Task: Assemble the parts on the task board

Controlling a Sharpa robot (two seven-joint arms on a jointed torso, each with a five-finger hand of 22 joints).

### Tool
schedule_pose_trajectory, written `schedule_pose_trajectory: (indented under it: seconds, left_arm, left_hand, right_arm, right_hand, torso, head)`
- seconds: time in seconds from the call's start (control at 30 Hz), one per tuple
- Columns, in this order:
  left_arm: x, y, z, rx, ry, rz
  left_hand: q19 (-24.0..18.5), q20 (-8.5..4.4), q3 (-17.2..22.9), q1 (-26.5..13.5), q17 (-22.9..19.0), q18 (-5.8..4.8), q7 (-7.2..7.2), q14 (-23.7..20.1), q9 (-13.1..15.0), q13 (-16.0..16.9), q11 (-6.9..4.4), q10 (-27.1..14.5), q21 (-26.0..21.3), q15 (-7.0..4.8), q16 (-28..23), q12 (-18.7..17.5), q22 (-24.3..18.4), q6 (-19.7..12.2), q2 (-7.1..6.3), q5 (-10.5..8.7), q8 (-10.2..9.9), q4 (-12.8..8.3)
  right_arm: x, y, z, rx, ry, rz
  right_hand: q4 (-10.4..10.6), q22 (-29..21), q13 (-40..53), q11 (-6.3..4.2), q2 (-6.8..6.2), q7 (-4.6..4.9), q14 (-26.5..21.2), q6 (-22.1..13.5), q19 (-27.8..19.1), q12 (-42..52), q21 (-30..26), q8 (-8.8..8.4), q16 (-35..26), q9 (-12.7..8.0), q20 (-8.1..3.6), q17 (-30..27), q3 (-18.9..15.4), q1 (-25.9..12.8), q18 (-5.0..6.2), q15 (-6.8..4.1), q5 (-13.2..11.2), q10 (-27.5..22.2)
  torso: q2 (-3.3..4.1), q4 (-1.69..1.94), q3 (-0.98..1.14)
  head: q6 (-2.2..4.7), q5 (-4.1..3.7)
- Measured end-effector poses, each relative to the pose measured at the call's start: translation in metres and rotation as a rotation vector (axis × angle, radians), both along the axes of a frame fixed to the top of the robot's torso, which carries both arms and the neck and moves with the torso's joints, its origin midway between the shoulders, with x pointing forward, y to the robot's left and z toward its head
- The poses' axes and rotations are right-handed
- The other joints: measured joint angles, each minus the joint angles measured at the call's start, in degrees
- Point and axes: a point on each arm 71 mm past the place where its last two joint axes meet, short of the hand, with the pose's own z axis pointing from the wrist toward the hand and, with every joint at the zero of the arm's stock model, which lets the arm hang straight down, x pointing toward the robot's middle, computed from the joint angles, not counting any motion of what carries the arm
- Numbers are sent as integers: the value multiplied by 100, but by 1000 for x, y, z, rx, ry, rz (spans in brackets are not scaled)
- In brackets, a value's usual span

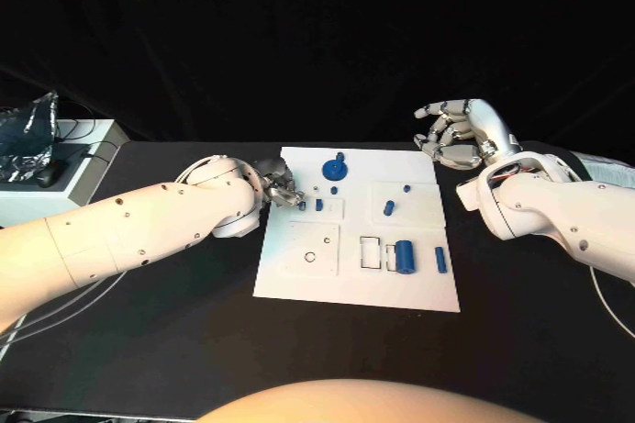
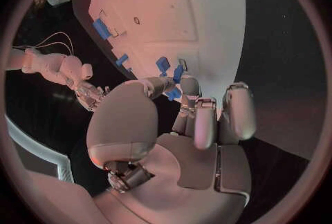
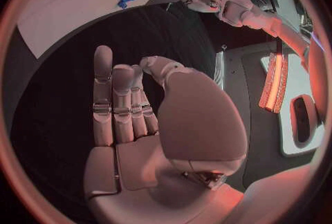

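Left hand [image 1: 278, 184] at the task board [image 1: 357, 294] near-left edge, fingertips pinching a small blue part [image 1: 319, 204], likely for seating. Right hand [image 1: 457, 134] raised beyond the far-right corner, fingers loosely curled, empty.

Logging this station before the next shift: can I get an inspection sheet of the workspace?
Surface: black table, bare around the board.
Job's things: white task board at mid-table; blue parts on it, including a round blue part at its far edge and a blue cylinder nearer.
Clutter: nothing seen.
Hands: left hand at the board's left edge, fingertips pinching a small blue part; right hand raised off the board's right, holding nothing, fingers apart.
Cables: thin white cable under the left arm.
Surroundings: white box at table's far left.
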Motion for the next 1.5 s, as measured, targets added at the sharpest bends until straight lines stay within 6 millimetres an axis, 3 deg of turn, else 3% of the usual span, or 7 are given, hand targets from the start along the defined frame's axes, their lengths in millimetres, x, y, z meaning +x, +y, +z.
schedule_pose_trajectory:
  seconds: [0.83, 1.5]
  left_arm:
    - [-1, -8, -9, 35, -43, -34]
    - [1, -5, -11, 58, -29, -36]
  left_hand:
    - [-1, 0, 16, -32, 0, 0, -16, 14, 177, -15, -1, 5, -1, -14, 0, 0, 8, 17, -73, -1, -1, 16]
    - [-1, 0, 16, -41, 0, 1, -29, 14, 149, -14, 7, 13, -2, -14, 0, -21, 6, 30, -80, -3, -18, 16]
  right_arm:
    - [-1, -1, -1, 0, 2, -2]
    - [-1, -1, -1, 0, 2, -1]
  right_hand:
    - [0, 0, -7, 1, 0, -1, 0, -1, 0, 22, 0, 0, -23, 4, 0, 11, 0, 0, 0, 0, 0, 1]
    - [0, -1, -7, 5, 0, 1, 0, 1, 0, 22, 0, 0, -23, 3, 0, 11, 0, 0, 0, 0, 0, 5]
  torso:
    - [0, 2, 5]
    - [2, -2, 6]
  head:
    - [-37, -13]
    - [-68, -7]
